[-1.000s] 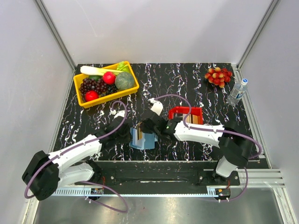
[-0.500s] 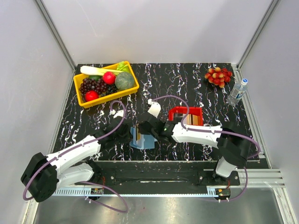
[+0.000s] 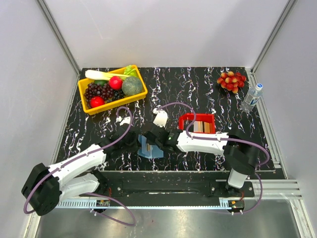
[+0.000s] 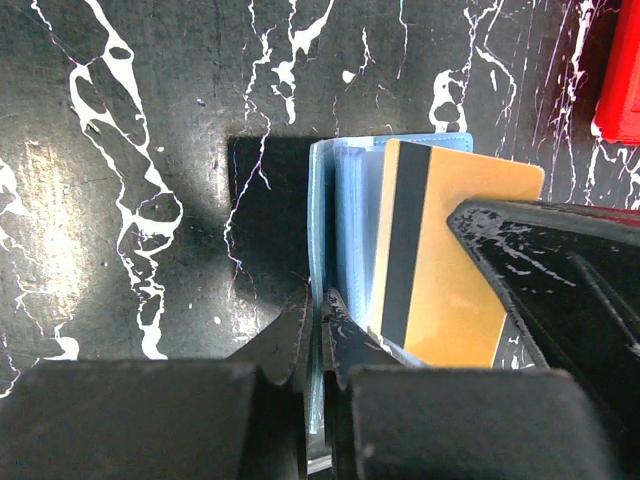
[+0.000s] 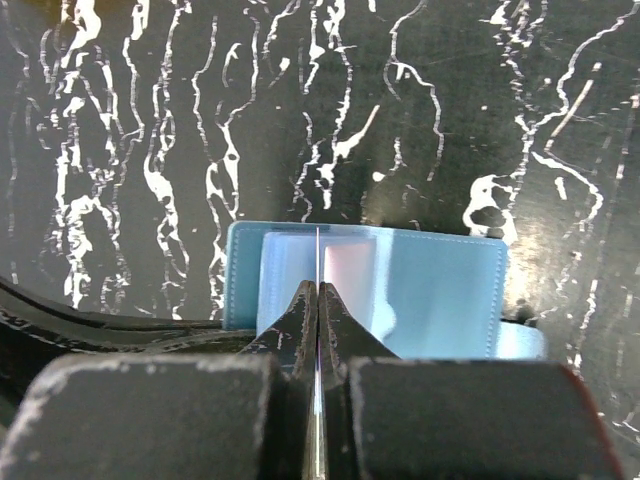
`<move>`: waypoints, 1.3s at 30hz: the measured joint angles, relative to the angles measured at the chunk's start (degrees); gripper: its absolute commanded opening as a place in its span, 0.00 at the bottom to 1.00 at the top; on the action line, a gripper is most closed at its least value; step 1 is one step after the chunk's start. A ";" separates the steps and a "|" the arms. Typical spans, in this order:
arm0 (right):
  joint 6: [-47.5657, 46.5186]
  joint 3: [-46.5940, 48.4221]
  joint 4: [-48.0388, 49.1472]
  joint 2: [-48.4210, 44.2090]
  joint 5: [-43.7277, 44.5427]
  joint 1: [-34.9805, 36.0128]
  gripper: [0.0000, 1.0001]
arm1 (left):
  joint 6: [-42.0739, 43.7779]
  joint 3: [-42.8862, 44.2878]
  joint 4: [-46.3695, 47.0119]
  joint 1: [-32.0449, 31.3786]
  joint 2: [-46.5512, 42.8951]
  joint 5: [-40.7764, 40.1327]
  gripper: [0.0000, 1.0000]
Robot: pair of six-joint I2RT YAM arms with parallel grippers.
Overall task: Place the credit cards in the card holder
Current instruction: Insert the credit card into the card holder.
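Observation:
The steel-blue card holder (image 3: 150,148) stands open on the black marbled table. My left gripper (image 4: 318,300) is shut on the edge of its left flap (image 4: 318,200), with the holder's inner pockets (image 4: 352,220) just to the right. My right gripper (image 5: 318,290) is shut on a tan-gold credit card (image 4: 455,270) with a black stripe. That card (image 5: 317,250) shows edge on in the right wrist view, its far end at the pockets of the card holder (image 5: 430,290). More credit cards (image 3: 201,127) stand in the red tray (image 3: 184,119).
A yellow basket (image 3: 119,102) of fruit and vegetables sits at the back left. A bunch of red fruit (image 3: 231,80) and a water bottle (image 3: 251,97) are at the back right. The red tray lies just right of the grippers.
My right arm has moved down slightly with the card, which was already at the card holder. The left arm has kept its grip and place.

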 measured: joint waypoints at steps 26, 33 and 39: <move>1.84 -19.32 15.21 -5.88 -17.88 -9.79 0.00 | -1.11 -2.43 1.75 -0.02 6.23 -2.91 0.00; 3.93 -23.52 24.55 -6.60 -25.90 -12.15 0.00 | -2.05 -2.45 3.43 -0.02 9.55 -3.69 0.00; 5.51 -24.06 29.51 -6.49 -29.46 -12.72 0.00 | -2.23 -2.14 5.38 -0.04 10.91 -4.07 0.00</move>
